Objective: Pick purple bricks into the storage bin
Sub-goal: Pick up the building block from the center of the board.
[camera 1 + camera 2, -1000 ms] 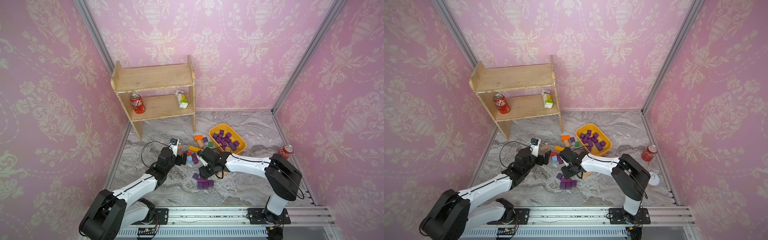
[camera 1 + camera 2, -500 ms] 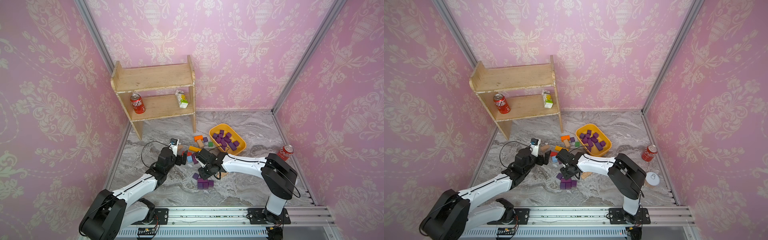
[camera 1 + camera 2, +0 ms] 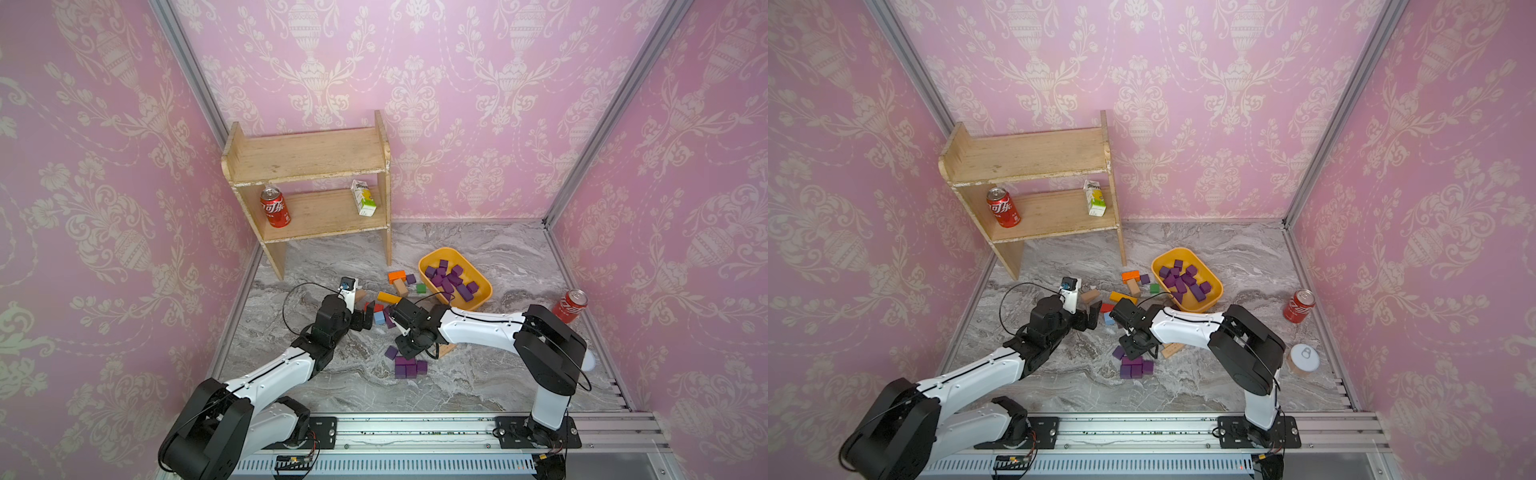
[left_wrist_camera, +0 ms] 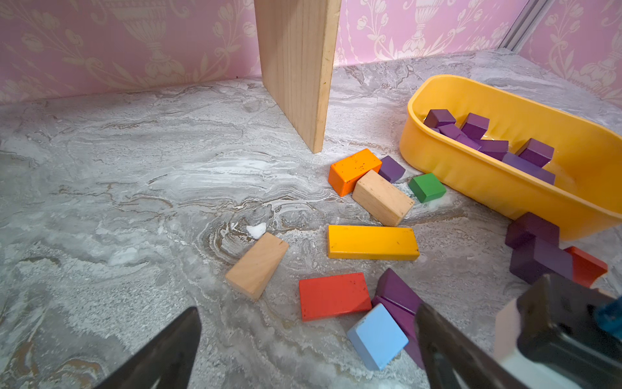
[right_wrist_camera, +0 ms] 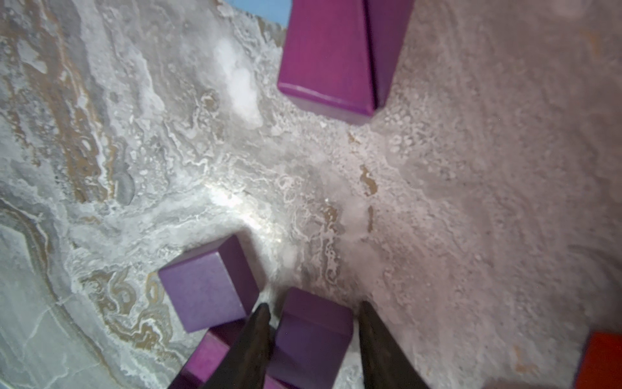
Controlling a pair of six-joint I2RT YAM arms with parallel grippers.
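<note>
Where the marble floor shows in both top views, the storage bin [image 3: 480, 300] lies right of centre, angled, with a heap of purple bricks [image 3: 449, 279] inside. A loose purple cluster [image 3: 409, 368] sits on the floor nearer the rail, well apart from the bin. The right gripper [image 3: 409, 351] points down at the cluster's far edge; its jaws are hidden by the wrist. The left gripper [image 3: 365, 320] hovers by the mixed colour blocks, holding nothing. A wooden shelf [image 3: 307, 156] stands at the back. Left wrist view: the left gripper [image 4: 306, 308] is spread wide and empty, fingers [image 4: 175, 347] above the floor. A red block [image 4: 333, 296], a light blue block [image 4: 377, 336] and a purple wedge [image 4: 399, 296] lie between the fingers. The bin wall [image 4: 471, 175] is beyond them, purple pieces [image 4: 494, 148] inside. A lone purple cube [image 4: 391, 168] touches an orange block [image 4: 353, 170] just outside the bin. Right wrist view: the right gripper [image 5: 315, 305] straddles one purple cube [image 5: 313, 340], jaws narrowed close to its two sides. Whether they press it I cannot tell. The cube rests on the floor. A second cube [image 5: 205, 289] sits just beside it, and a larger purple block [image 5: 330, 57] lies apart.
</note>
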